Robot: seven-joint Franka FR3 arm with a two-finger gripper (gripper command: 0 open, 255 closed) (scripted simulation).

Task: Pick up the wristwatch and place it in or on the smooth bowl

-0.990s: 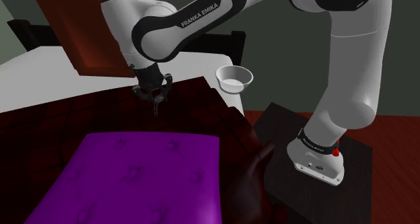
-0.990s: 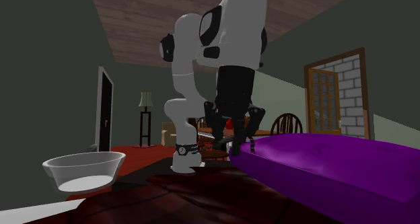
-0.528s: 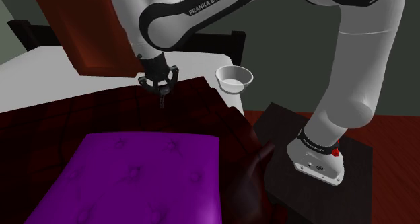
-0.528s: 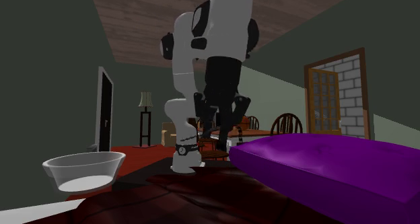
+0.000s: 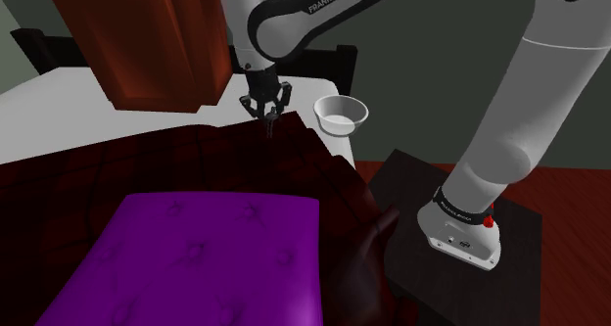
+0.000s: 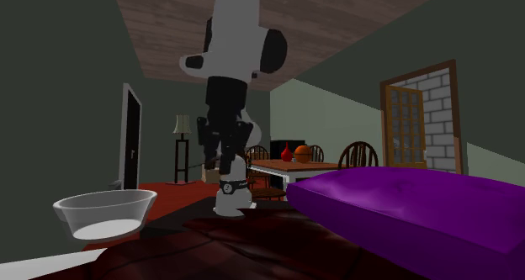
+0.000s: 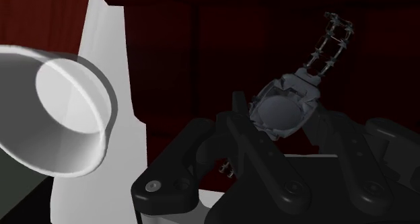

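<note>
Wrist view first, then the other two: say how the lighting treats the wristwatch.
Wrist view: dim, the grey wristwatch faint against dark fingers, the bowl brightest. Shoulder view: wristwatch a small dark shape over deep-red bedding. Second exterior view: gripper in silhouette.

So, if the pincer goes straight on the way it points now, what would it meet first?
Likely the dark red cover, with the held watch touching first; the bowl lies aside. Depth is unclear.

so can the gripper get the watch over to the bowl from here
Probably yes. The gripper is shut on the wristwatch, held above the dark red cover, and the bowl sits open-topped close by with nothing standing between them.
</note>
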